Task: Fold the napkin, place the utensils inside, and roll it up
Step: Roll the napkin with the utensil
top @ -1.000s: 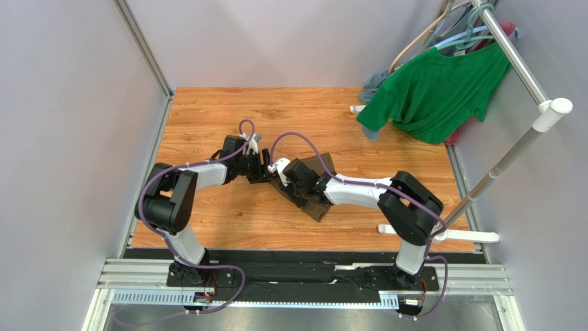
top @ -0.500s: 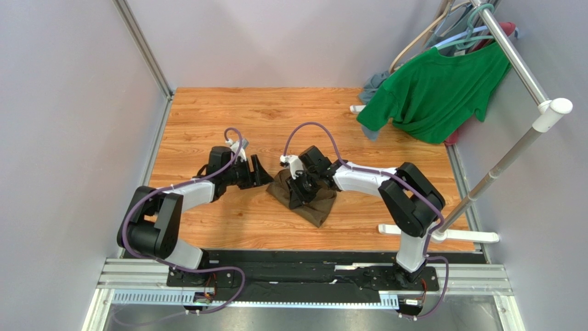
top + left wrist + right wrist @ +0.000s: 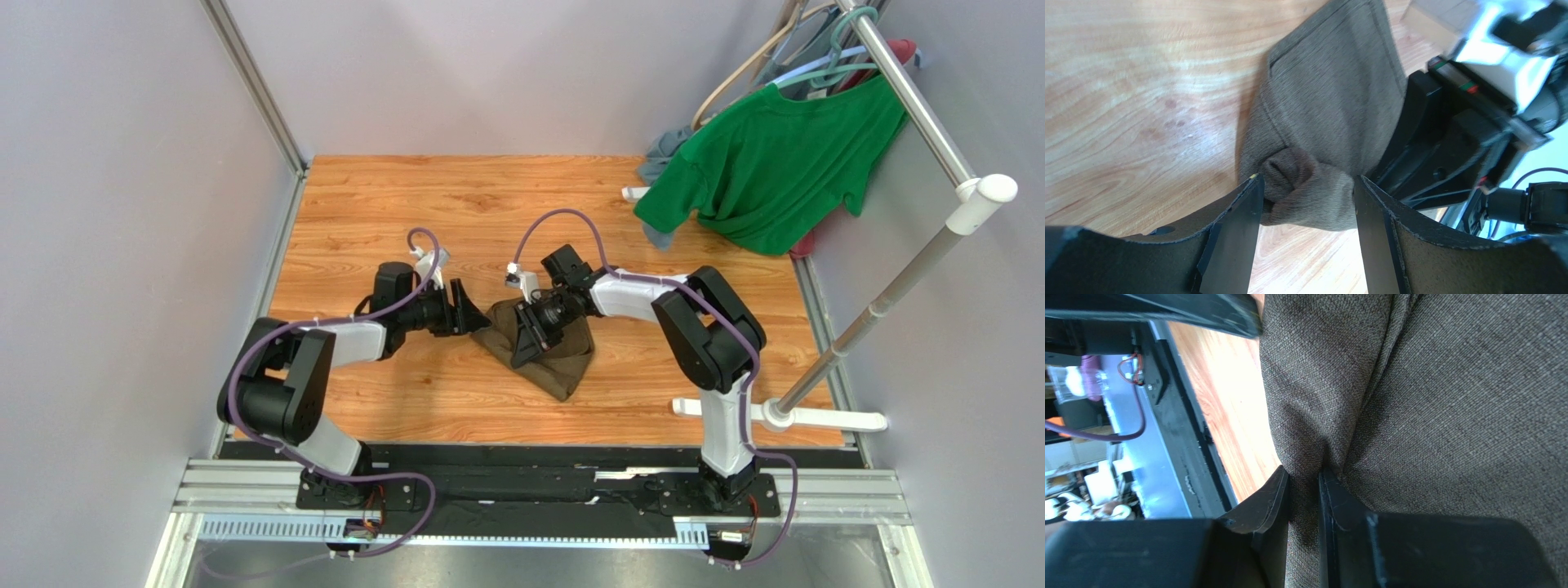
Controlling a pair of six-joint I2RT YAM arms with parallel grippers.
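Snugly — napkin (image 3: pixel 1425 404) in right end effector (image 3: pixel 1304 481)

The napkin (image 3: pixel 546 353) is a plain dark olive-brown, with a fine weave flecked lighter and no print. Under it, the table (image 3: pixel 368 208) is orange-brown wood with darker wavy grain. The left gripper (image 3: pixel 464 309) and right gripper (image 3: pixel 536 328) at the napkin are matt black, and purple cables (image 3: pixel 558 213) loop above it. Far right of the napkin are a bright green T-shirt (image 3: pixel 773 165), a grey-blue garment (image 3: pixel 664 150) and a silvery rail (image 3: pixel 914 92) with white fittings. The walls (image 3: pixel 123 245) are pale grey.
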